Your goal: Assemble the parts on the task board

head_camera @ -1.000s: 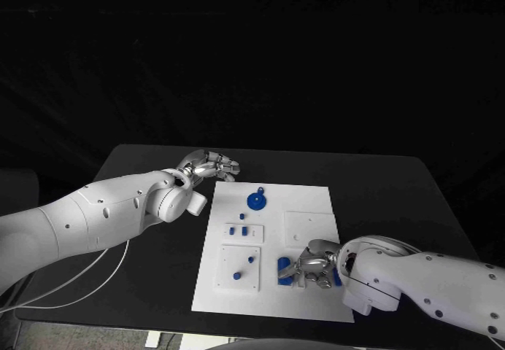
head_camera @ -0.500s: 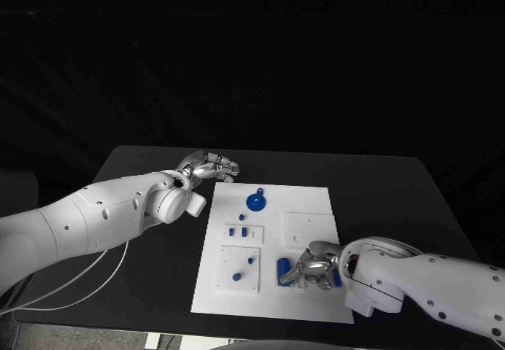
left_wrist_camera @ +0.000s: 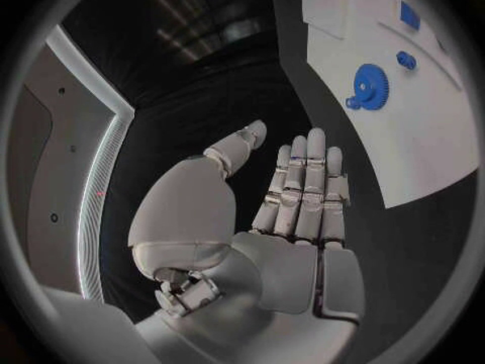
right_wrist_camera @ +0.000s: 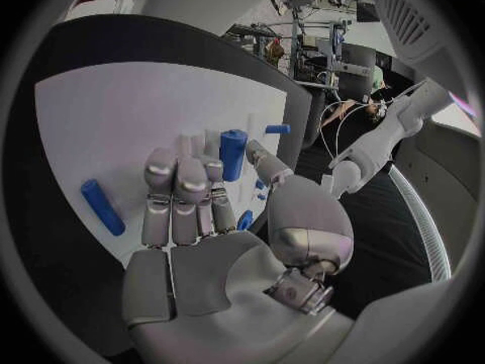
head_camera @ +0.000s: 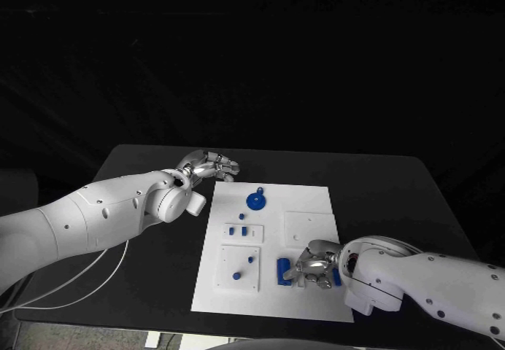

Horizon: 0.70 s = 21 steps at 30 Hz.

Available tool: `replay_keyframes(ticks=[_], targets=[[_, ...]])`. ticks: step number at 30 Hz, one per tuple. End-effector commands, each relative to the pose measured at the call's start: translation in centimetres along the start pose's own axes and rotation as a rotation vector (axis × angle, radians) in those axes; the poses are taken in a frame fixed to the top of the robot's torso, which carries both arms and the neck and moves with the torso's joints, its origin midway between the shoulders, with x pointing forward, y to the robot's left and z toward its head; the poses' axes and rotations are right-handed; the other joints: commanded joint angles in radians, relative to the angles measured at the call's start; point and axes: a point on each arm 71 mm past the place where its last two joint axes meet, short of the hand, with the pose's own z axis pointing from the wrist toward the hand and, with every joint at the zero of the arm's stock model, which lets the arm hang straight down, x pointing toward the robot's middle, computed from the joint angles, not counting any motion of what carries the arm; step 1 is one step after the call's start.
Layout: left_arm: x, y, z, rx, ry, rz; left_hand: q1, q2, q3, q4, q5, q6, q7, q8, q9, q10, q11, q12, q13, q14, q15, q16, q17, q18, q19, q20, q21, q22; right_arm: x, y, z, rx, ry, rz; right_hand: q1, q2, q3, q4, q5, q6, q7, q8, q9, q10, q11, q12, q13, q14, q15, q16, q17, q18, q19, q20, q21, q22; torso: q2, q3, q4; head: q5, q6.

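My right hand (head_camera: 312, 267) hovers low over the near end of the white board (head_camera: 311, 197), and over the last second it has barely shifted: a slight creep toward the blue pieces beside it, nothing more. No piece has moved on the board in that time. I take that to mean the grasp is not made yet and I am only lining up.

In my right wrist view the fingers (right_wrist_camera: 178, 194) lie curled and close together above the board, the thumb set apart, with nothing between them; that hand is released. A blue peg (right_wrist_camera: 233, 154) sits just past the fingertips, and a second blue bar (right_wrist_camera: 102, 206) lies off to one side, flat on the board.

In the head view the peg (head_camera: 283, 270) lies just beside my right hand, its long axis running roughly along the board's length, one end toward me and the other toward the far edge. I cannot tell whether a fingertip touches it.

My left hand (head_camera: 209, 165) hovers off the far left corner of the board, flat, fingers together, grasping nothing. The blue gear (head_camera: 256, 200) lies near it on the board's far end.
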Motion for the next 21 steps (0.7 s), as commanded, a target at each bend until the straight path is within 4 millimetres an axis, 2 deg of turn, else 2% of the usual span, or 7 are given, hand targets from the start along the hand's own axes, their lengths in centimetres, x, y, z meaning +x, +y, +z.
replay_keyframes(ticks=[1, 5, 14, 15, 17, 19, 21], targets=[[0.18, -0.09, 0.03, 0.006, 0.013, -0.008, -0.007, 0.002, -0.005, 0.000, 0.001, -0.006, -0.001, 0.002, -0.001, -0.009, 0.000, -0.001, -0.001, 0.005, 0.001, -0.003, 0.001, 0.000, 0.003, 0.000, -0.005, 0.002, 0.30, 0.18, 0.05, -0.007, 0.021, -0.026, 0.023, -0.005, 0.040, 0.011, -0.005, 0.009, 0.001, 0.006, 0.001, 0.008, 0.000, -0.002, 0.001, 0.006, -0.001, -0.006, 0.002, 0.064, 0.009, 0.002, 0.003, 0.017, 0.000, 0.0001, 0.0004, 0.001, -0.001], [0.17, -0.09, 0.03, 0.006, 0.013, -0.008, -0.007, 0.002, -0.005, 0.000, 0.001, -0.006, -0.001, 0.002, -0.001, -0.009, 0.000, -0.001, -0.001, 0.005, 0.001, -0.004, 0.001, 0.000, 0.003, 0.000, -0.005, 0.002, 0.31, 0.21, 0.06, -0.007, 0.020, -0.031, 0.042, -0.020, 0.077, 0.016, -0.005, 0.011, 0.002, 0.007, 0.001, 0.010, 0.001, -0.002, 0.002, 0.008, 0.000, -0.007, 0.003, 0.064, 0.011, 0.005, 0.006, 0.018, 0.000, -0.0001, 0.0000, 0.001, -0.002], [0.16, -0.08, 0.02, 0.005, 0.014, -0.008, -0.007, 0.003, -0.005, 0.000, 0.002, -0.006, -0.001, 0.002, -0.001, -0.009, 0.000, -0.001, -0.001, 0.005, 0.001, -0.004, 0.002, 0.000, 0.004, 0.000, -0.006, 0.002, 0.26, 0.18, 0.06, -0.014, 0.019, -0.031, 0.047, -0.035, 0.090, 0.016, -0.005, 0.012, 0.002, 0.008, 0.003, 0.012, 0.002, -0.002, 0.004, 0.009, 0.000, -0.007, 0.005, 0.064, 0.012, 0.007, 0.009, 0.019, 0.000, 0.0001, -0.0003, 0.001, -0.002], [0.16, -0.08, 0.02, 0.005, 0.014, -0.008, -0.007, 0.003, -0.005, 0.000, 0.002, -0.006, -0.001, 0.002, -0.001, -0.009, 0.000, -0.001, -0.001, 0.005, 0.001, -0.004, 0.002, 0.000, 0.004, 0.000, -0.006, 0.002, 0.25, 0.19, 0.05, -0.017, 0.017, -0.029, 0.047, -0.042, 0.089, 0.014, -0.005, 0.012, 0.002, 0.007, 0.003, 0.012, 0.002, -0.002, 0.004, 0.009, 0.001, -0.007, 0.005, 0.064, 0.012, 0.007, 0.009, 0.019, 0.000, 0.0001, -0.0003, 0.001, -0.002], [0.15, -0.07, 0.02, 0.003, 0.015, -0.008, -0.008, 0.003, -0.005, 0.001, 0.002, -0.006, -0.001, 0.002, -0.001, -0.009, 0.000, -0.001, -0.001, 0.005, 0.001, -0.004, 0.002, 0.000, 0.004, 0.000, -0.006, 0.002, 0.28, 0.23, 0.04, -0.023, 0.021, -0.027, 0.034, -0.077, 0.078, 0.013, -0.005, 0.010, 0.003, 0.007, 0.003, 0.011, 0.003, -0.003, 0.005, 0.009, 0.001, -0.007, 0.005, 0.064, 0.012, 0.009, 0.011, 0.019, 0.000, 0.0003, -0.0003, 0.001, -0.003], [0.15, -0.06, 0.02, 0.003, 0.015, -0.009, -0.008, 0.003, -0.005, 0.001, 0.002, -0.006, -0.001, 0.002, -0.002, -0.009, 0.000, -0.001, -0.002, 0.005, 0.001, -0.004, 0.002, 0.000, 0.004, 0.000, -0.006, 0.002, 0.32, 0.26, 0.04, -0.027, 0.027, -0.028, 0.012, -0.099, 0.058, 0.017, -0.004, 0.007, 0.004, 0.005, 0.003, 0.010, 0.004, -0.004, 0.005, 0.008, 0.002, -0.008, 0.006, 0.064, 0.012, 0.011, 0.011, 0.018, 0.000, 0.0004, -0.0006, 0.001, -0.003], [0.14, -0.06, 0.01, 0.003, 0.015, -0.008, -0.008, 0.003, -0.005, 0.001, 0.002, -0.006, -0.001, 0.002, -0.002, -0.009, 0.000, -0.001, -0.002, 0.005, 0.001, -0.005, 0.002, 0.000, 0.004, 0.000, -0.006, 0.002, 0.35, 0.26, 0.06, -0.027, 0.032, -0.029, -0.010, -0.104, 0.022, 0.008, -0.001, 0.004, 0.004, 0.003, 0.003, 0.007, 0.004, -0.005, 0.006, 0.007, 0.002, -0.009, 0.007, 0.064, 0.008, 0.012, 0.011, 0.018, 0.000, 0.0005, -0.0008, 0.001, -0.002]])
